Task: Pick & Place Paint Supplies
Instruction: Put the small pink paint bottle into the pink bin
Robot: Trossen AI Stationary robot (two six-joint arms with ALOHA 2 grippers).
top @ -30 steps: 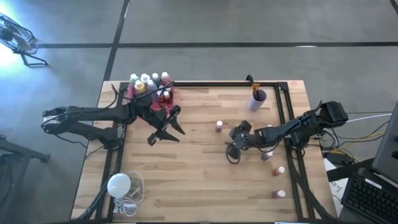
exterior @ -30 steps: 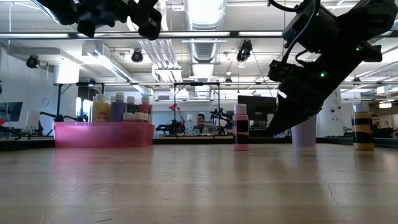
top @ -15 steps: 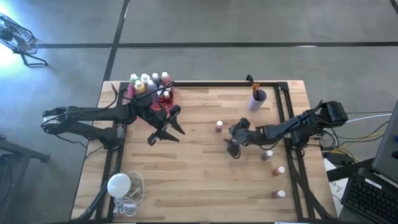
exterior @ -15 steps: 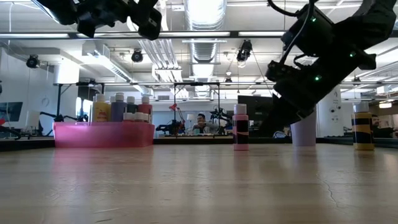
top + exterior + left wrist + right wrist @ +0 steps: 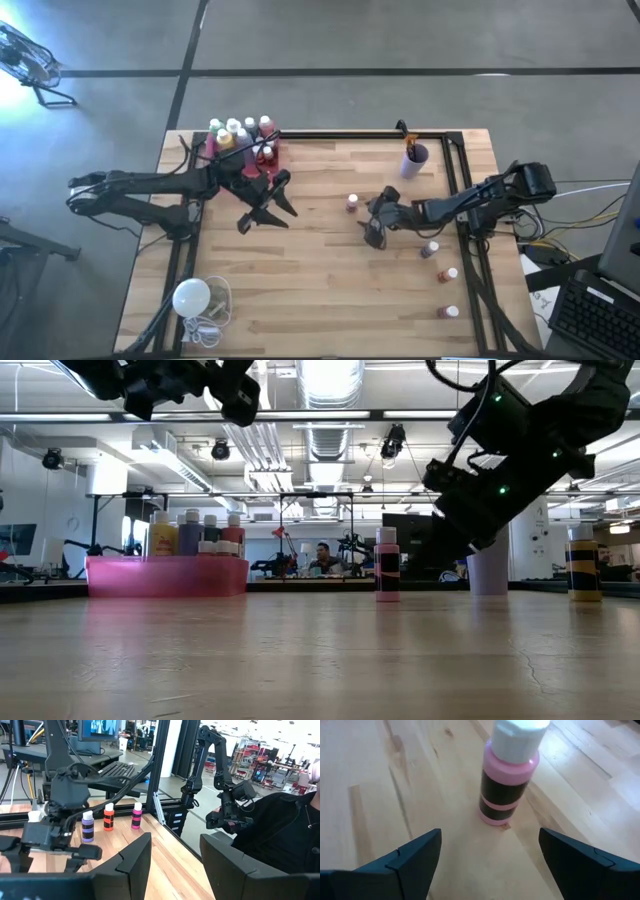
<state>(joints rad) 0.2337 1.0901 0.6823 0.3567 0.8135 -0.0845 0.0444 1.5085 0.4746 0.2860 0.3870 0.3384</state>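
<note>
A pink paint bottle (image 5: 510, 780) with a white cap stands upright on its base on the wooden table (image 5: 320, 280), also in the high view as the pink bottle (image 5: 352, 203). My right gripper (image 5: 490, 865) is open just short of it, one finger on either side of the line to it, touching nothing; from above it shows as my right gripper (image 5: 371, 229). My left gripper (image 5: 265, 214) hangs open and empty over the table's left middle, near a pink bin (image 5: 240, 148) that holds several bottles.
Three small bottles (image 5: 449, 273) stand along the right edge. A purple cup (image 5: 414, 160) with a brush stands at the far right. A white bulb with a cord (image 5: 192, 297) lies at the near left. A black frame rail (image 5: 350, 134) runs along the far edge.
My right gripper has moved a little toward the table's far edge, closer to the pink bottle, and has tipped somewhat. The bottle has stayed where it stood.
</note>
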